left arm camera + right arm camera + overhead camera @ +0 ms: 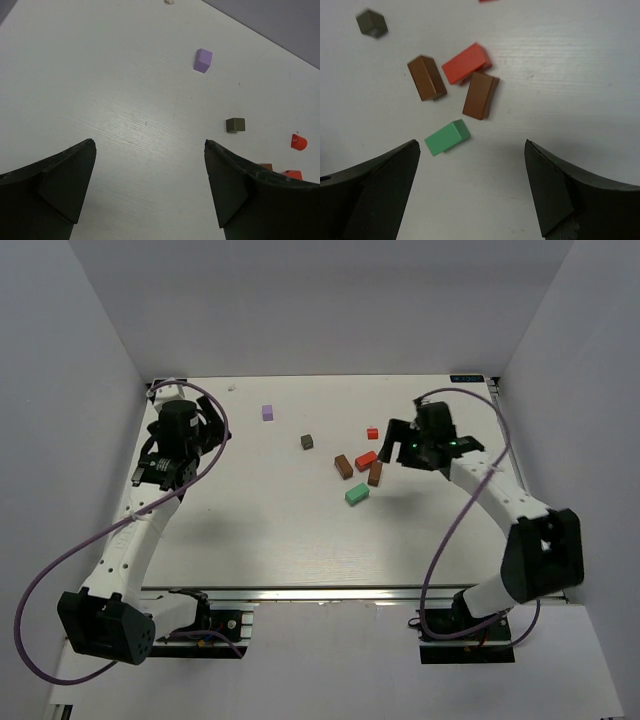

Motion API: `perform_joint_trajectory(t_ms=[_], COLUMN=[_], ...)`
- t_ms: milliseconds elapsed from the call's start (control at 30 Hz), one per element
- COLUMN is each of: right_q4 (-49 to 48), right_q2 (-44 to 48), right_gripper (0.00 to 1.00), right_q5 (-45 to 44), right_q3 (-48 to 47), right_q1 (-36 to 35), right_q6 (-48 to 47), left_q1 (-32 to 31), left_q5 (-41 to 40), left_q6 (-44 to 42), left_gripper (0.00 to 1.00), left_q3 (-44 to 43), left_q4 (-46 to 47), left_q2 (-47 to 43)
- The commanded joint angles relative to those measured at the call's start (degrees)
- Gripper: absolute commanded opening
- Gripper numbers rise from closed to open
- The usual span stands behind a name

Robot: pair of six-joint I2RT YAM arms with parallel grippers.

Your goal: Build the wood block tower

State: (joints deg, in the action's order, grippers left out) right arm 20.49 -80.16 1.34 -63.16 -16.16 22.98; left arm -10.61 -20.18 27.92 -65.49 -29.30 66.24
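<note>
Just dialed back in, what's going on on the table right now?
No tower yet; nothing is stacked. Lying loose on the table are a brown bar, a second brown bar, a red bar and a green block clustered on the right, with a dark grey cube and a lilac cube farther left. The right gripper hangs open and empty beside the cluster, the green block nearest. The left gripper is open and empty too, with the lilac cube ahead of it.

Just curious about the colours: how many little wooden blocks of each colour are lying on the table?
Brown blocks: 2
Red blocks: 2
Green block: 1
Lilac block: 1
Dark grey block: 1
Total: 7
</note>
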Motion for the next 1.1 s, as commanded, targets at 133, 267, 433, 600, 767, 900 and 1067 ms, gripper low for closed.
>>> perform_joint_trajectory(t_ms=[133, 267, 433, 600, 767, 900, 1067], right_q4=[3.7, 2.5, -1.7, -1.6, -3.8, -3.5, -0.3], right_q2=[-14.7, -21.8, -25.9, -30.2, -30.0, -28.7, -24.9], right_gripper=[0.85, 0.79, 0.76, 0.66, 0.4, 0.26, 0.22], right_q5=[-7.5, -9.3, -10.4, -12.0, -11.2, -10.2, -1.6], right_q3=[-7.2, -10.0, -11.1, -13.8, -13.8, -14.8, -17.6], right_q1=[-7.2, -8.3, -8.9, -9.1, -9.1, -9.1, -9.0], right_q6=[2.2, 1.7, -0.3, -2.0, -3.0, -8.4, -24.9], left_q1=[0.1, 0.1, 0.1, 0.0, 0.1, 0.1, 0.1], left_q5=[3.6, 4.7, 5.9, 6.4, 8.0, 8.6, 9.5], left_q6=[0.2, 0.4, 0.5, 0.6, 0.6, 0.5, 0.0], left_gripper=[0.98, 0.98, 0.98, 0.98, 0.98, 0.98, 0.98], left_q3=[1.7, 2.7, 3.0, 2.9, 3.1, 2.7, 2.7], left_q4=[1.3, 1.9, 2.1, 1.9, 2.1, 1.8, 1.8], left_q2=[0.3, 0.4, 0.7, 1.5, 1.8, 2.1, 1.7])
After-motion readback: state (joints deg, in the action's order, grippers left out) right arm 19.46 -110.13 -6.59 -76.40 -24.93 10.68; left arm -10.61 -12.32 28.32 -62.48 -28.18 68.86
